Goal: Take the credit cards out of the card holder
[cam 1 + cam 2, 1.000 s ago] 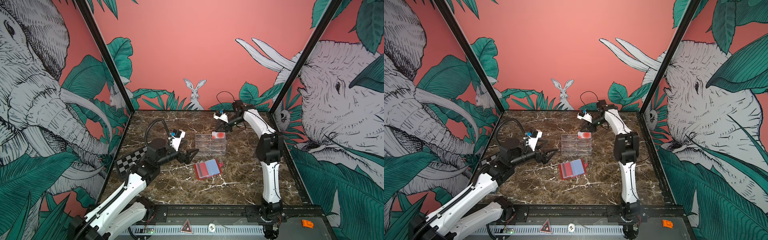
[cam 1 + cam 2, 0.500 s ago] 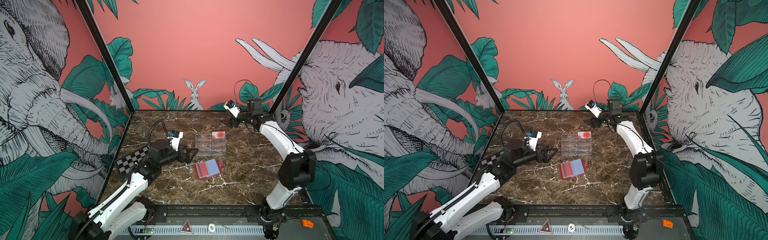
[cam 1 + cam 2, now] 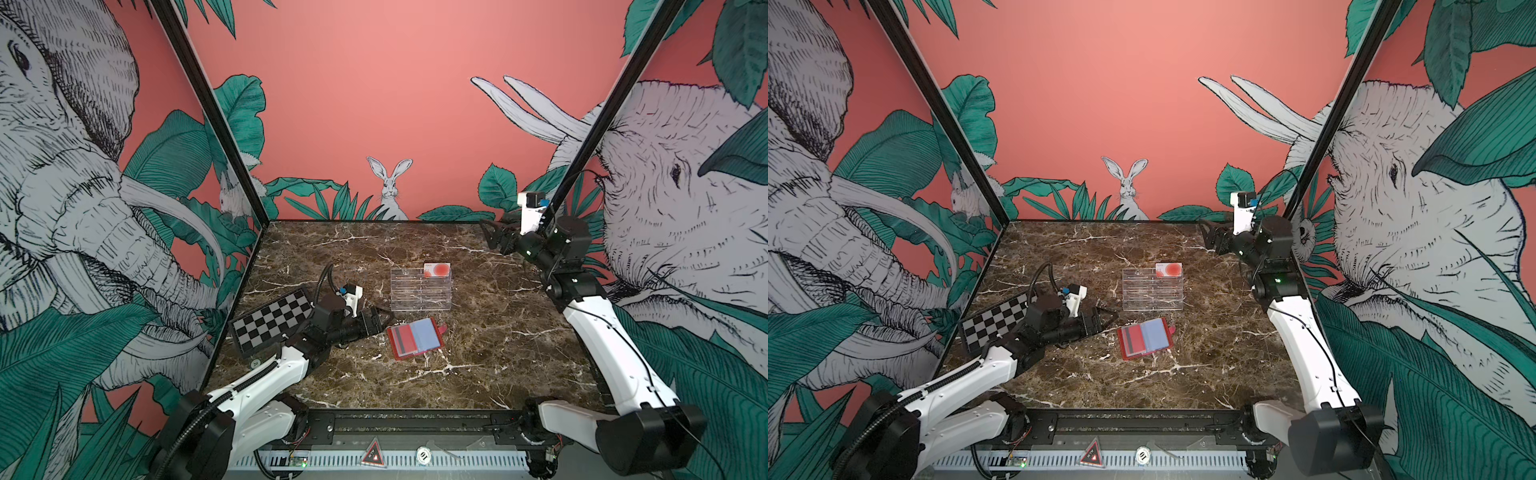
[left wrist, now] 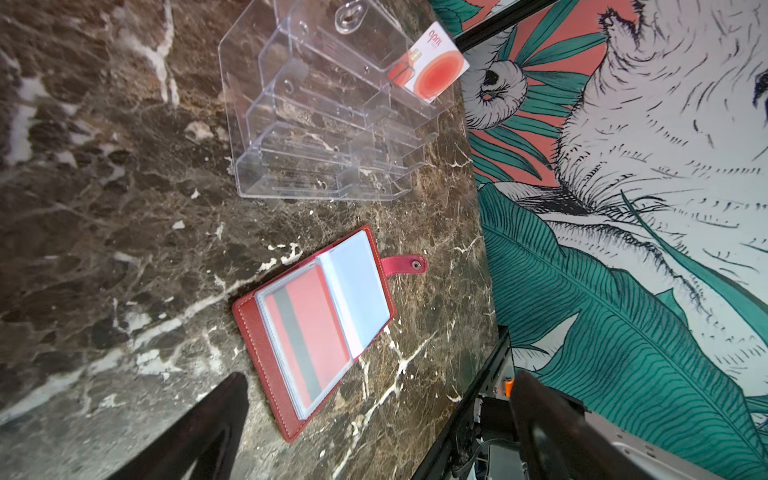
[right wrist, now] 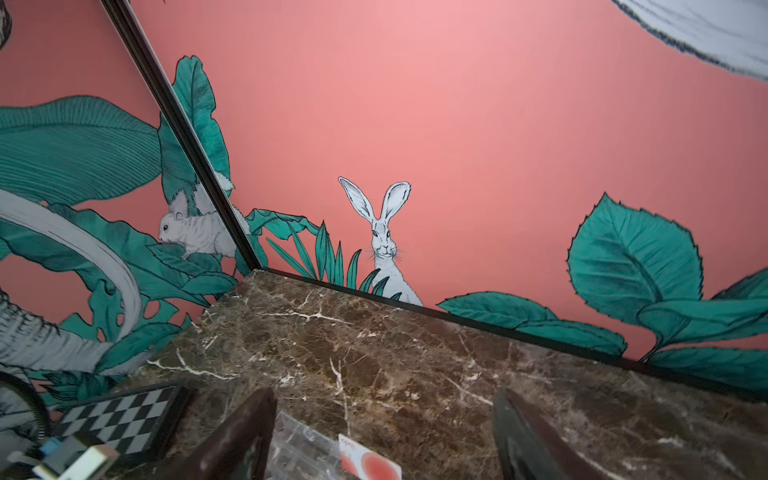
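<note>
Since a second ago the right gripper (image 3: 490, 235) has been pulled off the clear stand (image 3: 419, 291) to the far right corner of the table (image 3: 498, 340). Its fingers are spread, nothing between them. The left gripper (image 3: 384, 322) has been brought closer to the card holder (image 3: 415, 343); its fingers are wide apart and empty, just left of it.

The holder is seen in both top views and the left wrist view, not the right wrist view. There only the white card (image 5: 372, 463), standing in the stand's back tier, and the chequered board (image 5: 120, 415) are caught.

The sleeves and stud are resolved only by the left wrist view. The holder is laid open and flat mid-table, long axis left-right. Its snap tab (image 4: 405, 266) is pointed right. The red card (image 4: 311, 332) and pale blue card (image 4: 357, 291) are sleeved, long sides running near-far.
</note>
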Motion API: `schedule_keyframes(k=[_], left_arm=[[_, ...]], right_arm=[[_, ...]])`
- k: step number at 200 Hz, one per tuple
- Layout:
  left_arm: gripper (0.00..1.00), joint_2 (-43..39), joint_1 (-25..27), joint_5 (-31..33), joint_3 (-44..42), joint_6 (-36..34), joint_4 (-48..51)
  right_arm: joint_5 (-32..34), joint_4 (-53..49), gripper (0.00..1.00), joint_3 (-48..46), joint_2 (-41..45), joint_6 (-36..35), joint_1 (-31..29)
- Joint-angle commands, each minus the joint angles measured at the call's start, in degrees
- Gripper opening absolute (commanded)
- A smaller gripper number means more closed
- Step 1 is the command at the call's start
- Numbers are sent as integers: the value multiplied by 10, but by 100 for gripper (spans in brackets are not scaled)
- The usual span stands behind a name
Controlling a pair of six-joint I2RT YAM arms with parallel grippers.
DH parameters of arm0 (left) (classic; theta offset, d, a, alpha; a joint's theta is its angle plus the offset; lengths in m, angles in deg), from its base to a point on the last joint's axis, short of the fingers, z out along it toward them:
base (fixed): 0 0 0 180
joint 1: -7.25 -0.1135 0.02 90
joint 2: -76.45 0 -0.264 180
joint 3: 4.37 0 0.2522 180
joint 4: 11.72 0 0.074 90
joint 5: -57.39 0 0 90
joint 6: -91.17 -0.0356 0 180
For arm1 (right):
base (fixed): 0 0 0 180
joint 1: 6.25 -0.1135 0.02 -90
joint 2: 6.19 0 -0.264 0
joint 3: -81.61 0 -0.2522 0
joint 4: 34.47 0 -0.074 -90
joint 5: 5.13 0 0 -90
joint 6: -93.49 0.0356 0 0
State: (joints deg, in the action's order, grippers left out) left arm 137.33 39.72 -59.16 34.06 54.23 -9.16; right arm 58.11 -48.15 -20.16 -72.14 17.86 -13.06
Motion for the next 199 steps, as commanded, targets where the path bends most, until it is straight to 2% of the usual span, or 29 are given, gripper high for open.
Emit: schedule_keyframes(k=[1,27,53,77,105,128,155,199], left_arm=[[99,12,8,-19,-12,38,-42],[99,32,16,-17,-23,55,-59],[99,68,24,-24,-33,80,-99],[98,125,35,-48,-22,93,-122],[94,192,47,-56,-42,147,-225],[89,227,61,-56,-42,163,-248],[86,235,70,-45,-55,175,-261],[84,213,71,-26,-69,162,-224]], right_arm=[[-7,-29,78,-53,37,89,-1],[-48,-46,71,-104,74,132,-4],[-61,-76,67,-145,92,149,-27],[-27,-104,61,-180,96,142,-92],[7,-87,50,-236,89,177,-167],[52,-73,49,-270,71,198,-229],[83,-45,45,-293,42,216,-281],[95,1,37,-308,-30,233,-326]])
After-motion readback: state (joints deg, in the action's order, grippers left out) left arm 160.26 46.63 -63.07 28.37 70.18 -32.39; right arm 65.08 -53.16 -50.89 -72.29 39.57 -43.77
